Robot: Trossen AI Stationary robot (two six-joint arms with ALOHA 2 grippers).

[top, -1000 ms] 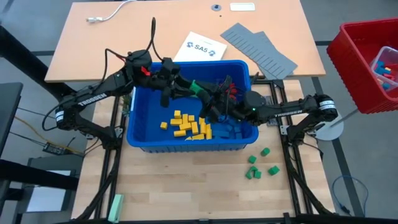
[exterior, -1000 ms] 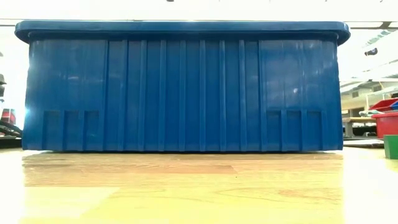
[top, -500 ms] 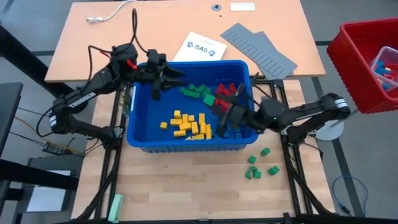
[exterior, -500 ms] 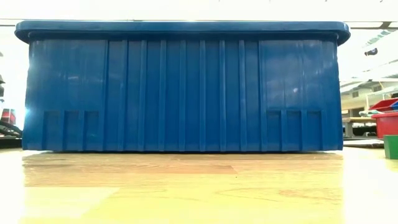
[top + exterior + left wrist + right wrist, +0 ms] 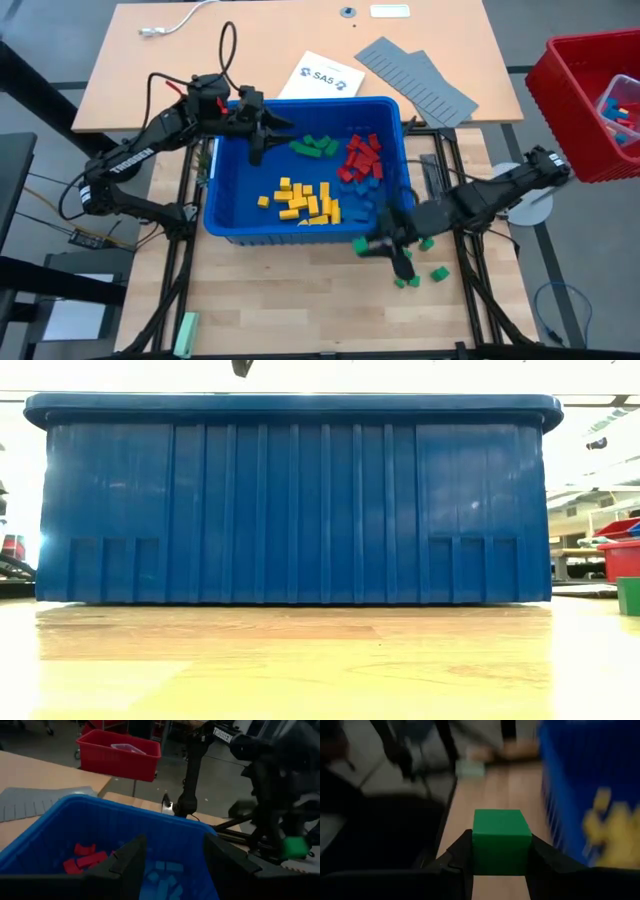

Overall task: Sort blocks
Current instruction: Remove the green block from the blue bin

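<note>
Green block [image 5: 501, 841] sits clamped in the right claw [image 5: 382, 246] outside the bin [image 5: 233, 218]; left claw [image 5: 268, 133] spread apart.

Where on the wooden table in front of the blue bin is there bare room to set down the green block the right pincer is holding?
Free: the wood in front of the blue bin, from its left corner across to the right pincer. Crowded: the right front, where loose green blocks lie. The held green block sits left of that cluster.
</note>
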